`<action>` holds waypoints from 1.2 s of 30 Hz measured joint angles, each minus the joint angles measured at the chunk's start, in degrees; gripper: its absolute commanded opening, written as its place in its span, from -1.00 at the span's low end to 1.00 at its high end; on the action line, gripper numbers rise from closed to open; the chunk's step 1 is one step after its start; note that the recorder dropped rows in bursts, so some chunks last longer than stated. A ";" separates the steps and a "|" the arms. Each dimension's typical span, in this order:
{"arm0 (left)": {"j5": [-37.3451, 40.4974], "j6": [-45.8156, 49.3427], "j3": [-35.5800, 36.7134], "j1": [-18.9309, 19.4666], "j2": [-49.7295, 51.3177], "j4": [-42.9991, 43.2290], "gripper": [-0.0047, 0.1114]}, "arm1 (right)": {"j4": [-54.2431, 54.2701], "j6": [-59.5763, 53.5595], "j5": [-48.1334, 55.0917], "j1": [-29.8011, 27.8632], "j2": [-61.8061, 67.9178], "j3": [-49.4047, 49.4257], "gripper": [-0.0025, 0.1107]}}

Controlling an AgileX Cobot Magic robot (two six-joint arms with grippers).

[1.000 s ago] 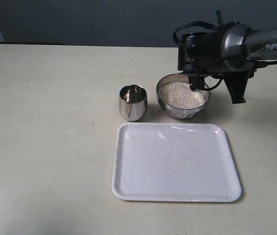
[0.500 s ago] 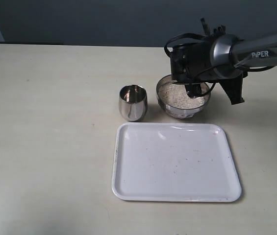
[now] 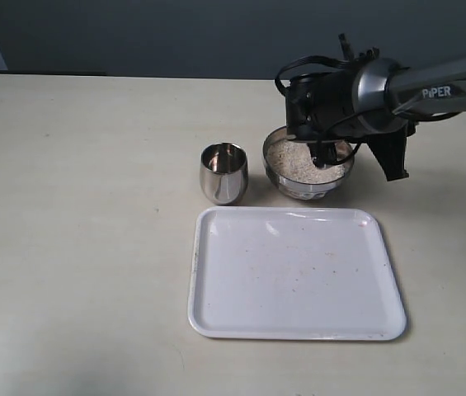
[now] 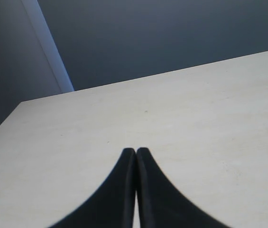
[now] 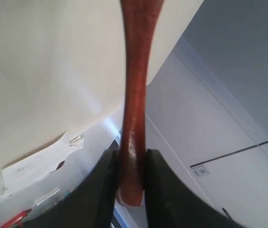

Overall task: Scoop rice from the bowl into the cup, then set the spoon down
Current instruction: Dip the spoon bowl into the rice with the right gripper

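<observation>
The steel bowl stands right of centre on the table, filled with white rice. The small steel cup stands just to its left, apart from it; what is inside it does not show. My right gripper hangs over the bowl, and the dark spoon reaches down from it into the rice on the right side. In the right wrist view the right gripper is shut on the reddish-brown spoon handle near its end. My left gripper is shut with nothing in it, well above bare table.
A white tray lies in front of the cup and bowl, toward the near edge, with a few stray specks on it. The right arm reaches in from the right above the bowl. The beige tabletop spreads wide to the left.
The right arm has shifted left over the bowl. The spoon's lower end has moved from near the bowl's right rim further into the rice.
</observation>
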 measured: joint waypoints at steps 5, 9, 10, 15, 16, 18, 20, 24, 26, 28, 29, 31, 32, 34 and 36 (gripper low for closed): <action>0.00 0.00 0.00 0.00 0.00 0.04 -0.91 | 0.08 -0.36 -0.23 1.32 0.26 -0.02 -0.96; 0.00 0.00 0.00 0.00 0.00 0.04 -0.91 | -0.74 -0.47 -0.12 1.47 1.75 -0.02 -0.96; 0.00 0.00 0.00 0.00 0.00 0.04 -0.91 | -0.88 -0.47 -0.12 1.47 2.13 -0.02 -0.96; 0.00 0.00 0.00 0.00 0.00 0.04 -0.91 | -1.02 -0.47 -0.12 1.47 3.76 -0.12 -0.96; 0.00 0.00 0.00 0.00 0.00 0.04 -0.91 | -1.02 -0.47 -0.12 1.47 3.88 -0.12 -0.96; 0.00 0.00 0.00 0.00 0.00 0.04 -0.91 | -1.02 -0.47 -0.12 1.47 3.99 -0.12 -0.96; 0.00 0.00 0.00 0.00 0.00 0.13 -0.91 | -1.11 -0.47 -0.12 1.56 3.99 -0.12 -0.96; 0.00 0.00 0.00 0.00 0.00 0.13 -0.91 | 0.54 -2.80 -0.48 1.60 3.99 -0.12 -0.96; 0.00 0.00 0.00 0.00 0.00 0.13 -0.91 | 0.94 -3.29 -0.71 1.69 3.99 -0.12 -0.96; 0.00 0.00 0.00 0.00 0.00 0.13 -0.91 | 1.08 -3.73 -0.85 1.69 3.99 -0.12 -0.96; 0.00 0.00 0.00 0.00 0.00 0.13 -0.91 | 1.22 -4.07 -0.85 1.69 3.99 -0.12 -0.96; 0.00 0.00 0.00 0.00 0.00 0.13 -0.91 | 1.50 -4.47 -1.00 1.69 3.99 -0.12 -0.96; 0.00 0.00 0.00 0.00 0.00 0.13 -0.91 | 1.70 -4.59 -1.00 1.69 3.99 -0.12 -0.96; 0.00 0.00 0.00 0.00 0.00 0.13 -0.91 | 2.24 -4.83 -1.08 1.69 3.99 -0.14 -0.96; 0.00 0.00 0.00 0.00 0.00 0.13 -0.91 | 2.38 -4.96 -1.08 1.69 3.99 -0.14 -0.96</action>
